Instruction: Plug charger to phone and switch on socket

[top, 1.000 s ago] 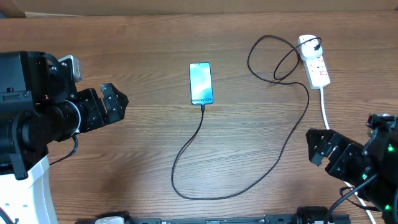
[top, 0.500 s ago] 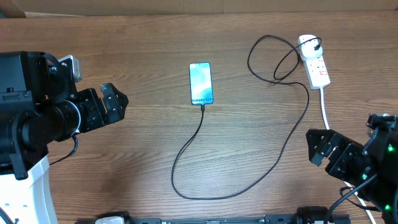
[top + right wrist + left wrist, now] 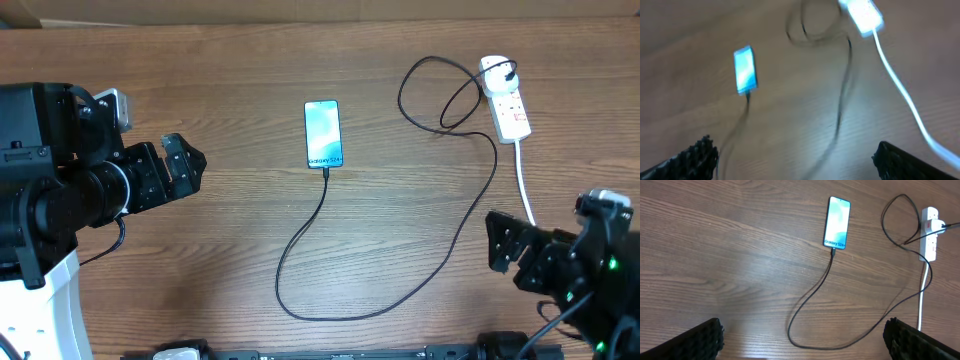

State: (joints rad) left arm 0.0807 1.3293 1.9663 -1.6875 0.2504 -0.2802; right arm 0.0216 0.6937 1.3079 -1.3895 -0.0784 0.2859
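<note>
The phone point(image 3: 323, 134) lies screen up at the table's middle back, its "Galaxy S24+" end toward me. The charger cable point(image 3: 455, 235) has its tip in the phone's near end, loops across the table and ends at a white plug in the socket point(image 3: 506, 105), a white power strip at the back right. The phone point(image 3: 837, 215), cable point(image 3: 812, 292) and socket point(image 3: 929, 229) show in the left wrist view, and blurred in the right wrist view: phone point(image 3: 745, 70), cable point(image 3: 842, 102), socket point(image 3: 863, 14). My left gripper point(image 3: 183, 166) is open at the left. My right gripper point(image 3: 508, 243) is open at the front right.
The socket's thick white cord point(image 3: 523, 185) runs toward the front right, past my right gripper, and shows in the right wrist view point(image 3: 900, 92). Wooden table point(image 3: 230, 240) under everything. The arm bases stand at the left and right edges.
My right arm has shifted slightly left and toward the front edge; the right wrist view is motion-blurred. The left arm, phone, cable and socket have not moved.
</note>
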